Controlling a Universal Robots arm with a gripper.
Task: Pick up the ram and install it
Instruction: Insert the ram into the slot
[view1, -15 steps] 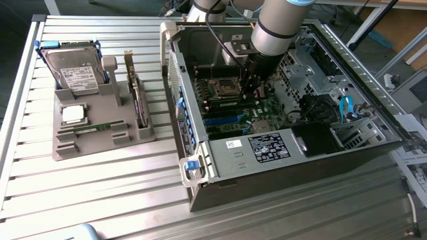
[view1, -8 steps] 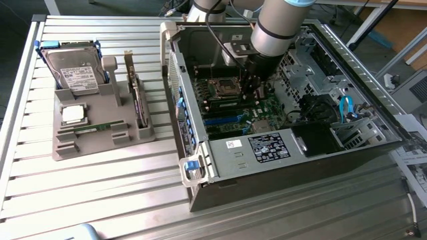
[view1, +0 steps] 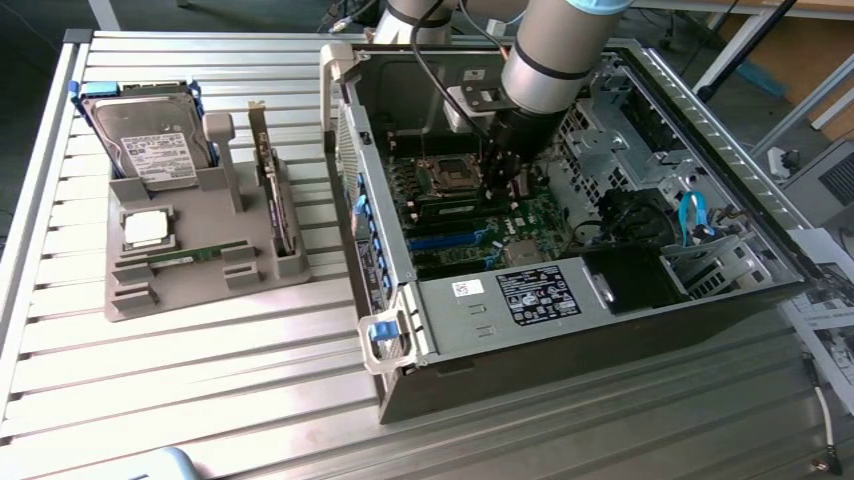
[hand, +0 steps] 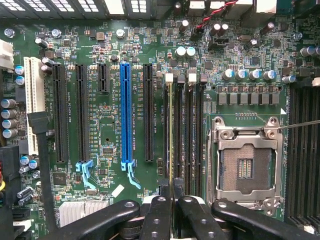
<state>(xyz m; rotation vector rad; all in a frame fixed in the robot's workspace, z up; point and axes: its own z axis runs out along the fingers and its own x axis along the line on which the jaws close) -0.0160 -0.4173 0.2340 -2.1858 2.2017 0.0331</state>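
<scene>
Pinching ram (hand: 171, 130) edge-on, fingers (hand: 159, 215) nearly shut, at mobo slots (hand: 186, 130).

Nothing can be read: the white label (view1: 158, 150) on the hard drive carries print too fine to make out; so do the black label (view1: 537, 297) and small white sticker (view1: 466, 288) on the computer case; the motherboard's white lettering (hand: 69, 112) beside its slots is likewise illegible.

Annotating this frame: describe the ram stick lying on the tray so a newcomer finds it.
Left of the open computer case in the exterior view sits a grey tray. The ram stick lies across it, next to the square silver chip. It is the only thin green strip, unlike the boxy hard drive.
</scene>
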